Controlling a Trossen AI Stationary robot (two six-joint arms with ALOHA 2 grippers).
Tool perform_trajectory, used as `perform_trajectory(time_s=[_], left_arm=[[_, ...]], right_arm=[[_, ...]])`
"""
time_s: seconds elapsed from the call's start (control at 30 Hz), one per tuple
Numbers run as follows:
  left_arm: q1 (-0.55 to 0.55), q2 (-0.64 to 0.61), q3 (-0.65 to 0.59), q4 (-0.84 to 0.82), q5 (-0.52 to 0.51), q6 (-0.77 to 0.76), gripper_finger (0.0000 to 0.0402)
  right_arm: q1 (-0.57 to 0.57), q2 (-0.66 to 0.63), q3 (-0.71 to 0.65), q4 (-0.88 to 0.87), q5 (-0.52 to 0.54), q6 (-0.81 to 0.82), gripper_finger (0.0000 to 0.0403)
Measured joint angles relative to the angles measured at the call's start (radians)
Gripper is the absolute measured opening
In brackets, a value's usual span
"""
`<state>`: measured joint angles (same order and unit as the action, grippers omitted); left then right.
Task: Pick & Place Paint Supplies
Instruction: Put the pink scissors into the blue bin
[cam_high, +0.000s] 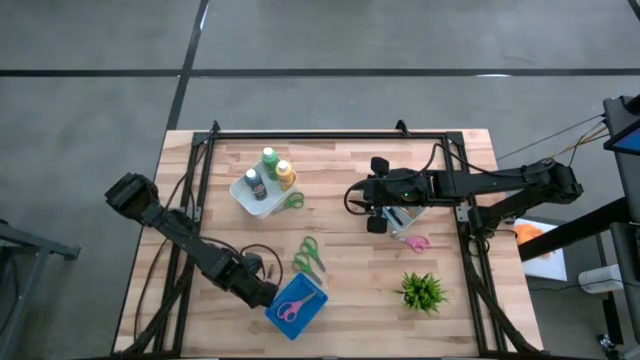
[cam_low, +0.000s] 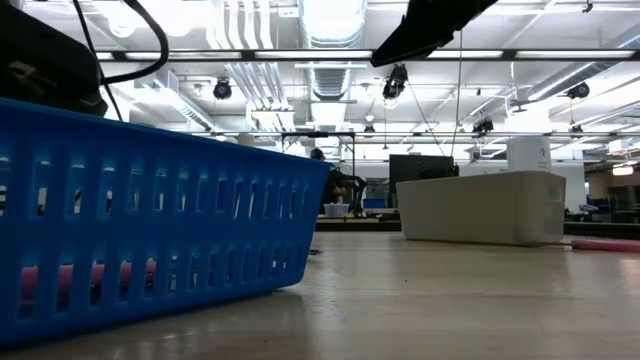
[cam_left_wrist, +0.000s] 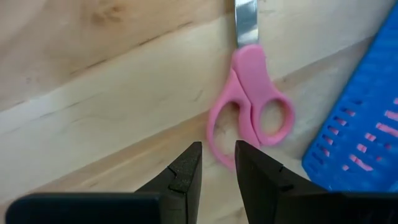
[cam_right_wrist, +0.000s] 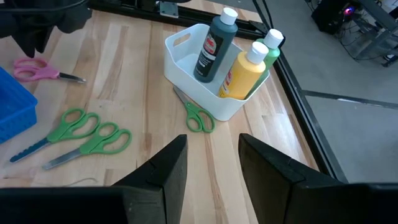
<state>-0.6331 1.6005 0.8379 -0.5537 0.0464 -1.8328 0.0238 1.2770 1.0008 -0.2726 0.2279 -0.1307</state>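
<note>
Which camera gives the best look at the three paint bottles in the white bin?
The right wrist view: the dark, yellow and green bottle stand large in the white bin. The high view shows only small tops. The low and left wrist views show none.

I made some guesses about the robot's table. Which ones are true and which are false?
1. Three paint bottles stand in the white bin. True.
2. The left claw is holding the pink scissors. False: the scissors lie flat on the table, and the claw is open and empty, right by their handle.
3. The potted plant sits inside the white bin. False: it stands on the table by itself, on the right arm's side.
4. One pair of green scissors lies on the table right next to the white bin. True.
</note>
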Motion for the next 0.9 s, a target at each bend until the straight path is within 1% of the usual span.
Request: perform_trajectory(time_s=[0.43,0.53,0.63,0.83,0.9], left_arm=[[0.003,-0.005,-0.090,0.104,0.000,-0.001,0.0098],[0.003,-0.005,-0.090,0.104,0.000,0.000,0.0093],[0.003,-0.004,-0.089,0.101,0.000,0.008,0.0071],[0.003,-0.003,-0.090,0.095,-0.001,0.003,0.0010],[0.003,-0.002,-0.090,0.109,-0.002,0.002,0.0005]], right_arm=[[0.000,0.000,0.000,0.000,0.000,0.000,0.0143],[0.000,0.000,0.000,0.000,0.000,0.000,0.0143],[0.000,0.000,0.000,0.000,0.000,0.000,0.0143],[0.000,0.000,0.000,0.000,0.000,0.000,0.0143],[0.000,0.000,0.000,0.000,0.000,0.000,0.0143]])
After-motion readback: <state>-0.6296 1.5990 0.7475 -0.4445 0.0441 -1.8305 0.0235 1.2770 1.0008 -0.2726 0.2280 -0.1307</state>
